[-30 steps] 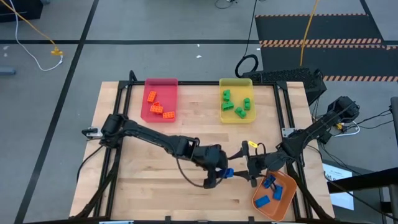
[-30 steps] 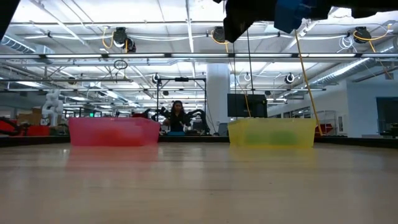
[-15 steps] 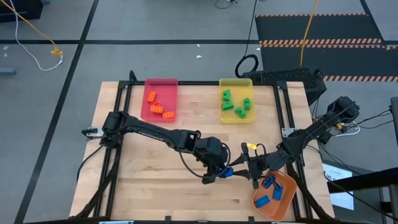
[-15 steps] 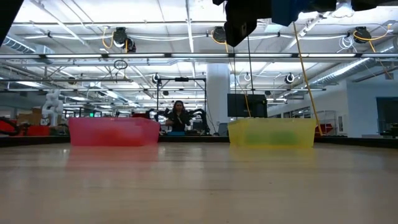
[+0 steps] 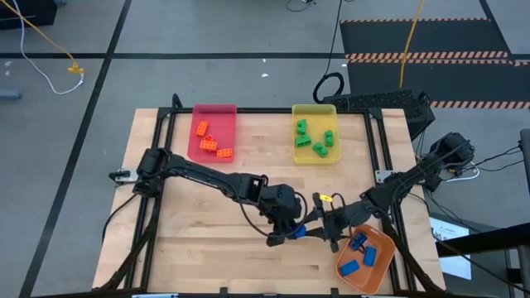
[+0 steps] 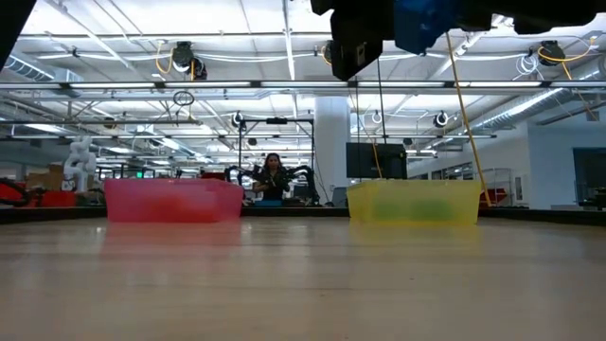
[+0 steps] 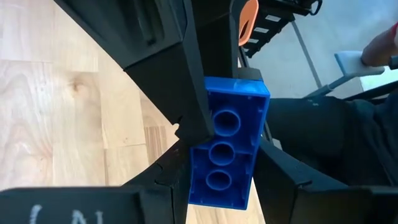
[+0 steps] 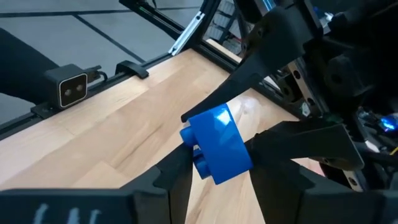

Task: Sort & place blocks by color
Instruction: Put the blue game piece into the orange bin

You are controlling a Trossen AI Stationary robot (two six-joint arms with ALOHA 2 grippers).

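One blue block hangs in the air between my two grippers near the table's near right corner. It shows hollow side up in the left wrist view. My left gripper is shut on it from the table's left. My right gripper meets it from the right and is closing on the same block. In the low view the blue block is well above the table. Orange blocks lie in the pink tray, green blocks in the yellow tray, and blue blocks in the orange tray. My left gripper pinches the block's two long sides between its fingers at the end nearer it, coming at a slant from the table's left. The block is lifted clear, with its hollow underside toward the wrist camera. My right gripper has its fingers over the studded and hollow faces at the block's other end, coming level from the table's right. The left gripper's fingers show just beyond on the same block.
The pink tray and the yellow tray stand along the far edge. The orange tray sits at the near right corner, just right of the grippers. Bare wood spreads across the table's middle and left. A person shows far behind.
My right gripper has moved toward the table's left, up to the blue block held by my left gripper, which has stayed nearly in place near the orange tray. The block has remained in the air.
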